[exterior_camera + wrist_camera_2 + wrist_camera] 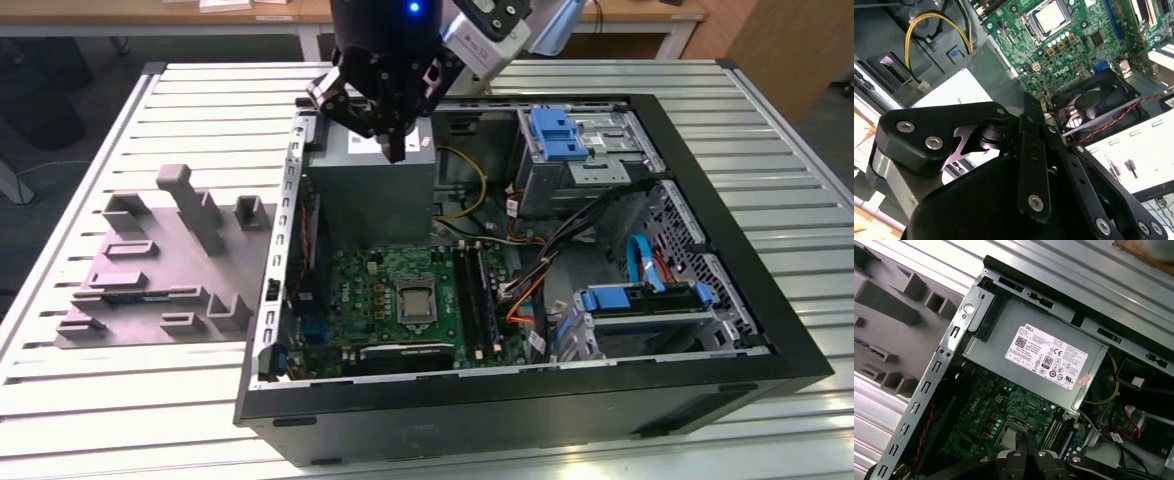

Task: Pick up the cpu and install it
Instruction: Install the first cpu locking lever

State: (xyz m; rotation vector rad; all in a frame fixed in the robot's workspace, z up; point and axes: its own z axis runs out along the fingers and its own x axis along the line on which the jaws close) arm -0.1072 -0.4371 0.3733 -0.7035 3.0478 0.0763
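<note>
One gripper (394, 150) is what I have on screen, hanging above the grey power supply (374, 190) at the back of the open computer case (694, 370). In the exterior view its dark fingers come together to a single point with nothing between them, and in the second wrist view the fingers (1033, 150) lie pressed side by side, so I read them as together and empty. Below and forward of it, the cpu (414, 300) sits in its socket in the middle of the green motherboard (354, 290); its pale metal face also shows in both wrist views (1052, 13) (1006, 439). Outside the case, towards the exterior view's left, the grey plastic fixture (147, 270) lies on the slatted table (134, 400).
</note>
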